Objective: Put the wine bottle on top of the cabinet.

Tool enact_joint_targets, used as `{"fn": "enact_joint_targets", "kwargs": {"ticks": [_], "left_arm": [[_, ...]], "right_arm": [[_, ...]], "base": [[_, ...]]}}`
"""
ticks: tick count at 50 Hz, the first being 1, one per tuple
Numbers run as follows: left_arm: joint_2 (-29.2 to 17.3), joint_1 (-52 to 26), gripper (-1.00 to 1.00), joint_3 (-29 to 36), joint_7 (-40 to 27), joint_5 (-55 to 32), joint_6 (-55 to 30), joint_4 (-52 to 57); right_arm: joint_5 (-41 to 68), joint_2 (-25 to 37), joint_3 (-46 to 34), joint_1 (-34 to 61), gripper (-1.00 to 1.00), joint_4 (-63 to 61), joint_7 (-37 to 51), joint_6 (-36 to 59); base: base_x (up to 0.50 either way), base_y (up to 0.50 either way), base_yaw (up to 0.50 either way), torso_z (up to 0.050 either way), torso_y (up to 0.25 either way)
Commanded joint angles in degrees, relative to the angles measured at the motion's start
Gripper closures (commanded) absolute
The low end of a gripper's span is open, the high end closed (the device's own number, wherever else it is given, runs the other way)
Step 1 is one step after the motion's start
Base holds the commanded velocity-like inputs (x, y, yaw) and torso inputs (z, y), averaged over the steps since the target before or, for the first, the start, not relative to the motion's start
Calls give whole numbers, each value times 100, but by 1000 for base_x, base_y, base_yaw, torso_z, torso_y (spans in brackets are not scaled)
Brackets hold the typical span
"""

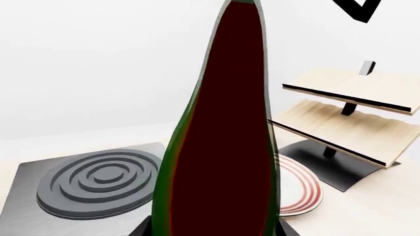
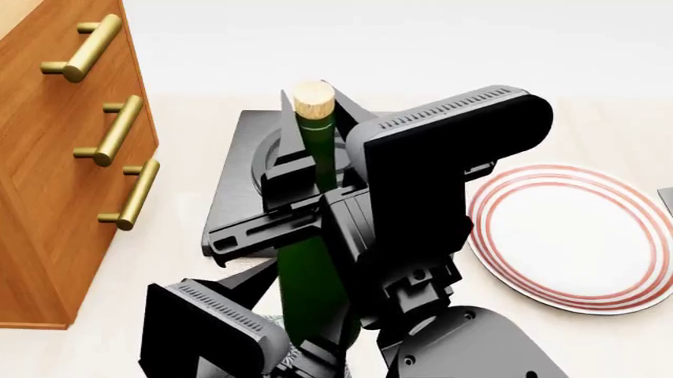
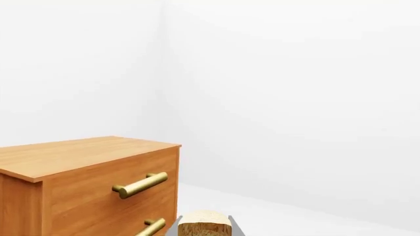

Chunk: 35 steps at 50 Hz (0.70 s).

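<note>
White walls and a pale, matte floor or counter surround the scene. Largest is the cabinet (image 2: 63, 181), an orange-brown wooden drawer unit with a smooth grained top and brass-coloured cylindrical bar handles (image 2: 110, 130); it stands off to the left of the pincers, its top bare in the right wrist view.

Next in size, on the far side of the pincers, lies a dark grey square slab with raised concentric rings (image 1: 98, 179), like a hob plate. To the right sits a round white plate with red rim stripes (image 2: 573, 236), glossy and flat, and beyond it a pale light-wood slanted rack (image 1: 347, 118) on a dark base.

Between the arms stands the wine bottle (image 2: 314, 260), tall, dark green glass, near upright, slim neck capped by a tan cork (image 2: 312, 98). The left gripper (image 2: 305, 346) sits low around the bottle's body and looks clamped on it, though its fingertips are hidden. The right gripper (image 2: 299, 177) hugs the neck just under the cork; whether it is closed on the glass I cannot tell.

By my judgement the bottle is grasped and perhaps raised; carrying it across and setting it on the cabinet top remains.
</note>
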Motion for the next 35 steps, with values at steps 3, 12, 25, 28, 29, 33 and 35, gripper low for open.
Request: {"fn": "enact_joint_targets", "kwargs": {"ticks": [3,12,25,28,29,33,35], "left_arm": [[-18,15,100,23,-104,-106,64,-95],[-48,36,100,16,-136,-124,117,-99],[-106,3,100,-59,-200,-190,138,-72],[-113,-78,100,-92,-226,-226,80,-51],[-117,-103,100,-99,-229,-235,69,-35],[-133,-214,100,-114,-278,-251,-15,30],[-139,-291,100,-159,-296,-288,-60,39]], "right_arm": [[-110,13,18,61,100,-75,-34,-31],[-22,0,67,-9,-100,-77,-60,-132],[19,18,28,-113,-100,-180,-10,-165],[-1,40,6,-145,-100,-221,13,-170],[10,46,11,-161,-100,-247,23,-169],[80,99,58,-164,-100,-449,108,-90],[180,115,120,-125,-100,-599,190,15]], "base": [[0,0,0,0,0],[0,0,0,0,1],[0,0,0,1,0],[0,0,0,0,3],[0,0,0,0,0],[0,0,0,0,0],[0,0,0,0,0]]}}
